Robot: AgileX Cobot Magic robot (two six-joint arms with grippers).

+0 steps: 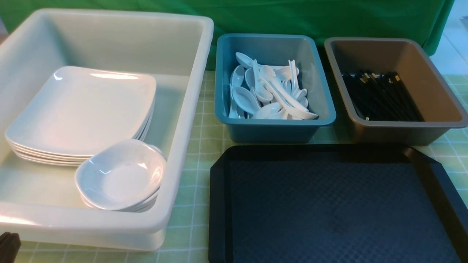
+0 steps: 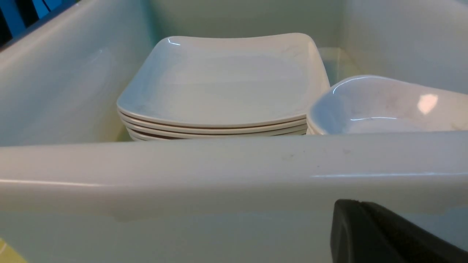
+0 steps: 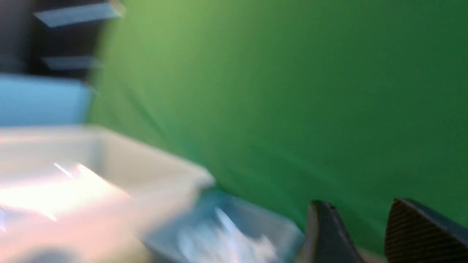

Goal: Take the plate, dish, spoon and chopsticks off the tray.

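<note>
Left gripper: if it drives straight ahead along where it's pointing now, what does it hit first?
Most likely the near wall of the white tub, which fills the left wrist view just ahead of the left gripper. Plates sit beyond it. Depth uncertain.

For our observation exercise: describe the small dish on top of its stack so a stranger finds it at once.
Find the big white tub on the left. In its near right corner, beside the stack of square plates, sits the top dish. It is small, deep and bowl-like, unlike the wide shallow plates.

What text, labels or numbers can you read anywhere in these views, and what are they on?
None: no readable text in any view.
Tray, white tub, teal bin, grey-brown bin, plates: all unmarked.
Right wrist view is too blurred to tell.
</note>
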